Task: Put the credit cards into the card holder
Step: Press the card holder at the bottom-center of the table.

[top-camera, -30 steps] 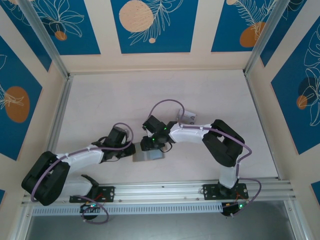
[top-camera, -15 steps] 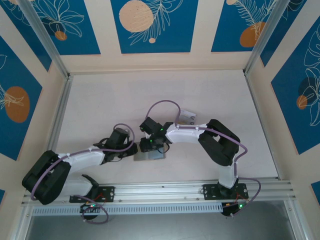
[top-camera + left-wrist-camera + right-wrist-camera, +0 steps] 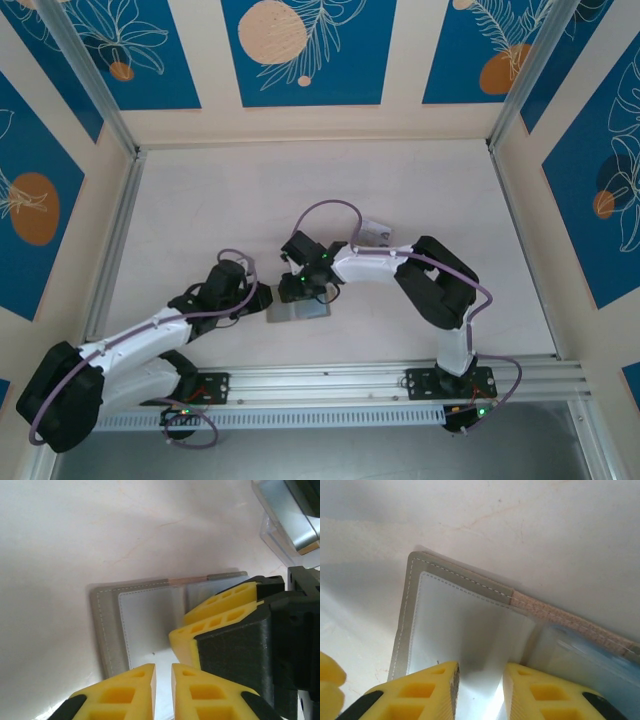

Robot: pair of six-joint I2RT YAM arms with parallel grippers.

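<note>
As the card holder (image 3: 455,620) lies open, my right tool (image 3: 480,670) stands directly over it.
My left tool (image 3: 163,670) is just beside it; both narrow, and I cannot tell if they hold anything.

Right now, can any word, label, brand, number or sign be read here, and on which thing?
None can be read.
The open card holder shows only plain panels and stitching.
The clear box shows no print.

Pale, faintly marbled bench (image 3: 220,200), evenly lit. Surrounding walls (image 3: 300,50) carry blue panels with orange discs and white leaf outlines, divided by cream strips. Aluminium rail (image 3: 330,378) along near edge.
</note>
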